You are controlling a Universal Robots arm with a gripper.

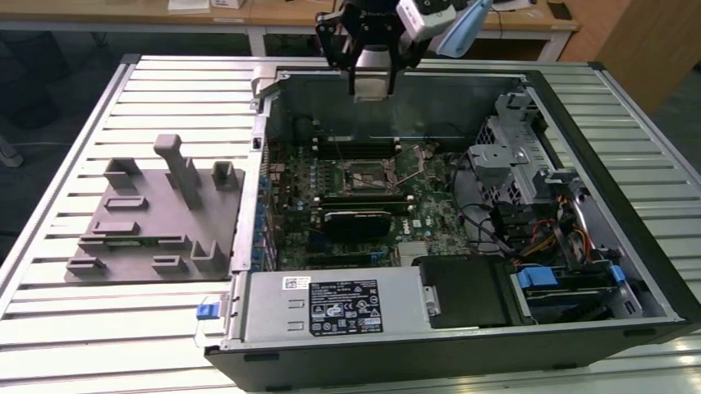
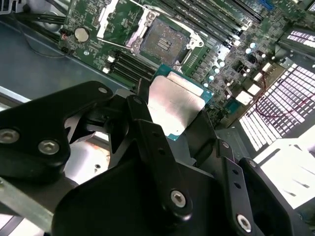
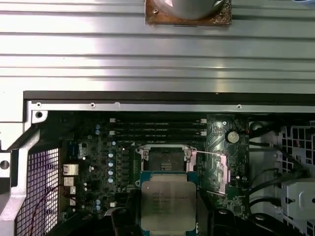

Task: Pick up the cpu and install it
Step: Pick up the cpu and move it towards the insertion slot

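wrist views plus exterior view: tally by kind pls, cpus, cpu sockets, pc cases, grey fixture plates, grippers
cpu: 1
cpu socket: 1
pc case: 1
grey fixture plate: 1
gripper: 1
total: 5

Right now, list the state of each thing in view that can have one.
gripper: shut on the cpu, raised over the case.
cpu: held in the air, not yet seated in the socket.
socket: open, no chip in it.
computer case: lying flat, side open, motherboard exposed.
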